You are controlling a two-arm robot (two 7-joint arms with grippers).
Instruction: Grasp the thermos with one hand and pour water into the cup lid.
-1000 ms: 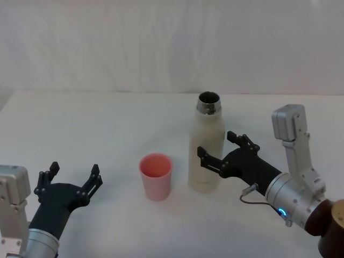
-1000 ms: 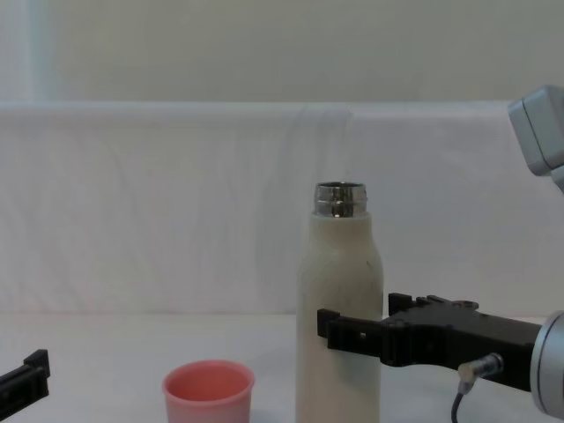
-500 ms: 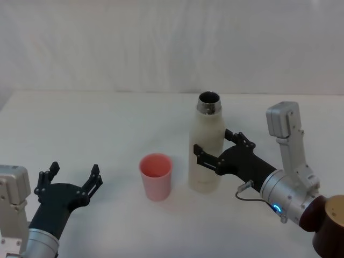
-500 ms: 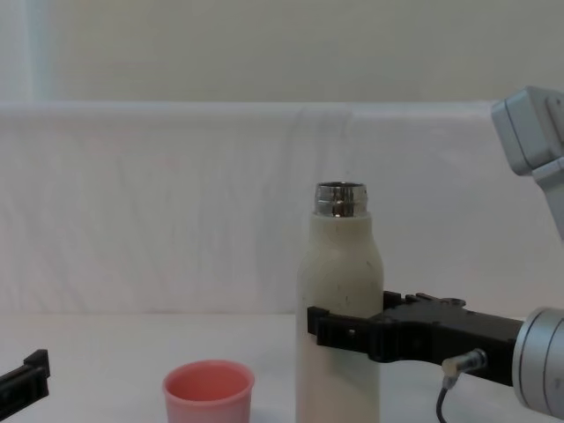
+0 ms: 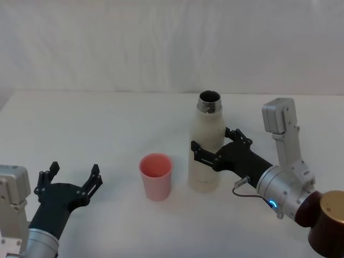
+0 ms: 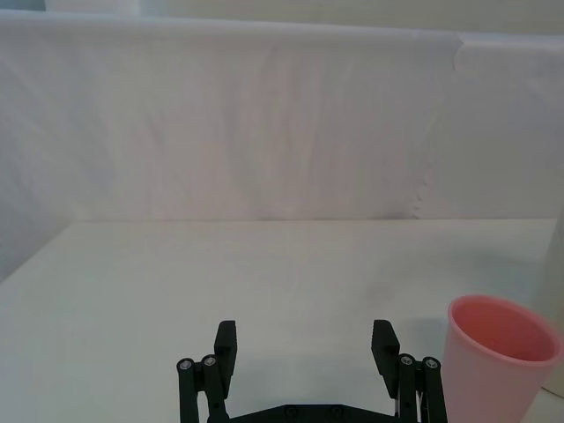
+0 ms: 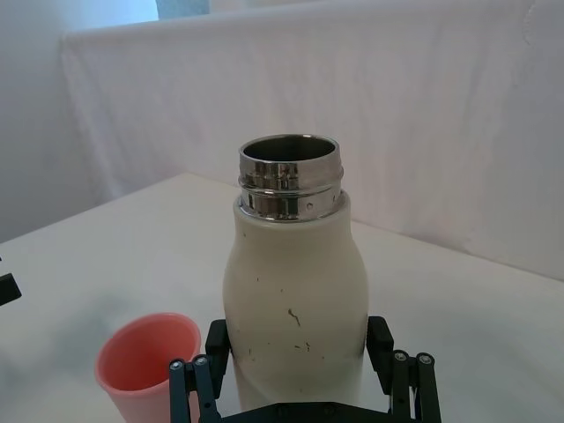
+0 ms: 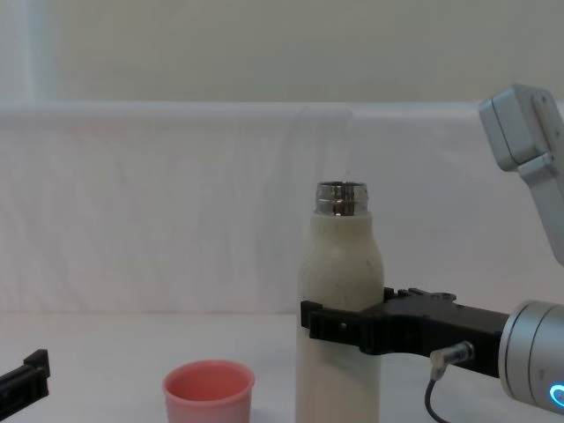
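At centre right of the head view, the thermos (image 5: 207, 151) stands upright on the white counter (image 5: 97, 123), its steel neck uncapped. The right end effector (image 5: 213, 150) reaches in from the lower right, its black fingers (image 7: 194, 383) spread to either side of the bottle's lower body, not visibly pressed against it. Just left of the thermos sits the pink cup lid (image 5: 156, 176), mouth up. The left end effector (image 5: 70, 180) rests at lower left, fingers apart, holding nothing.

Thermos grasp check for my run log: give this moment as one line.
right gripper: open, fingers straddling thermos | thermos: upright, uncapped | cup lid: upright beside it | left gripper: open, idle
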